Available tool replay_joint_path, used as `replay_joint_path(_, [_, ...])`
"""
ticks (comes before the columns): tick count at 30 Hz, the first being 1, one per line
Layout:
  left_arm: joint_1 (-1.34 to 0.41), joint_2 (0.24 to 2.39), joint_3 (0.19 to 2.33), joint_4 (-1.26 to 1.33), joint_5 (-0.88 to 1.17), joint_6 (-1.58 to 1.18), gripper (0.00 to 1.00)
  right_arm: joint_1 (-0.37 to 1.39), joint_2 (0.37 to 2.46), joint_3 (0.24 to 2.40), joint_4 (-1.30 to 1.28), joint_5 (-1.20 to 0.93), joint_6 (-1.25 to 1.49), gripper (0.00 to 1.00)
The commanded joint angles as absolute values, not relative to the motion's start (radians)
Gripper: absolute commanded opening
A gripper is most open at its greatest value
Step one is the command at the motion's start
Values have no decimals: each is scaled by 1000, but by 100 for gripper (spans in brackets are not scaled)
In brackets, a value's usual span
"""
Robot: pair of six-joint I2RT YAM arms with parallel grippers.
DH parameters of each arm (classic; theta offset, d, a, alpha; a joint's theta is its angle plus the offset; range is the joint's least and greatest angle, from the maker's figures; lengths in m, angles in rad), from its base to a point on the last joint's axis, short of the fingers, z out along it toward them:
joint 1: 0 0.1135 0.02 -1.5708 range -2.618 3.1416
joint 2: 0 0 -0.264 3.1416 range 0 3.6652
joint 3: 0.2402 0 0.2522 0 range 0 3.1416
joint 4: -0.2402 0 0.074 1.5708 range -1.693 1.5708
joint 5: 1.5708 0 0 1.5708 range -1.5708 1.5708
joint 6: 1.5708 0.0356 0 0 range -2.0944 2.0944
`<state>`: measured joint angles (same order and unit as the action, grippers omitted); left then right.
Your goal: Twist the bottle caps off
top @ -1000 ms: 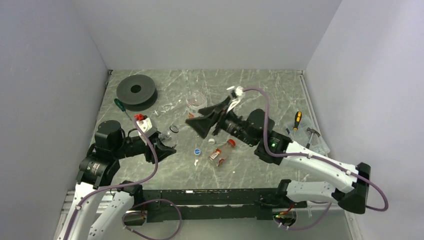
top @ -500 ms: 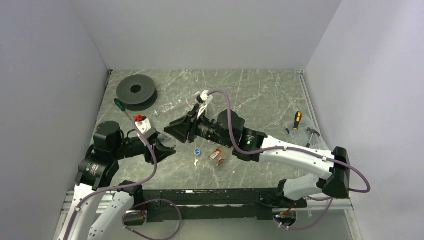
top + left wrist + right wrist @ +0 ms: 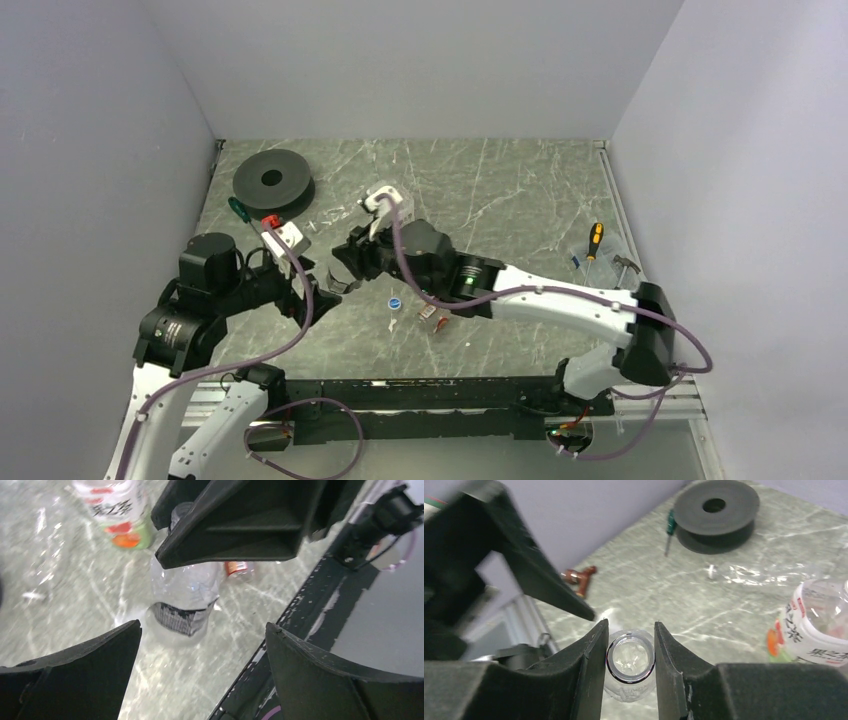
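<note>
The small clear bottle (image 3: 630, 660) is held in the air over the table with no cap on its mouth. My right gripper (image 3: 631, 623) is shut on its neck, one finger on each side. My left gripper (image 3: 203, 625) is open wide just short of the bottle's base (image 3: 182, 620) and touches nothing. The larger bottle (image 3: 120, 510) with the green, white and orange label stands behind it. The red-labelled small bottle (image 3: 435, 318) lies on its side by my right arm. A blue cap (image 3: 395, 302) and a white cap (image 3: 391, 323) lie loose on the table.
A large black disc (image 3: 273, 180) with a hole sits at the back left, with a green-handled screwdriver (image 3: 238, 208) beside it. An orange-handled screwdriver (image 3: 594, 238) and other tools lie at the right edge. The table's front edge (image 3: 300, 605) runs in front of the clear bottle.
My right arm swung left, away from the larger bottle, and shut on the clear bottle's neck. My left gripper opened and let go of that bottle.
</note>
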<state>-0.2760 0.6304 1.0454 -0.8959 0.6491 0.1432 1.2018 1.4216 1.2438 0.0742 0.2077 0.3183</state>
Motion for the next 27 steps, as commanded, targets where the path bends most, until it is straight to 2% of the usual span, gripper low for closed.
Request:
replay_joint_path(1, [-275, 615, 1111, -1013, 429, 167, 100, 1187, 1554, 1324, 56, 292, 161, 1])
replay_joint_path(9, [-275, 625, 1152, -1022, 333, 166, 99, 1159, 1834, 1450, 176, 314, 48, 0])
replay_joint_path(21, [-273, 639, 1255, -1026, 256, 147, 99, 1134, 1991, 1449, 328, 393, 86, 0])
replay_joint_path(22, [-273, 641, 1258, -1023, 252, 143, 99, 1133, 1994, 1442, 334, 399, 92, 1])
replay_joint_path(27, [-272, 647, 1273, -1017, 256, 133, 99, 1120, 1995, 1421, 329, 389, 120, 29])
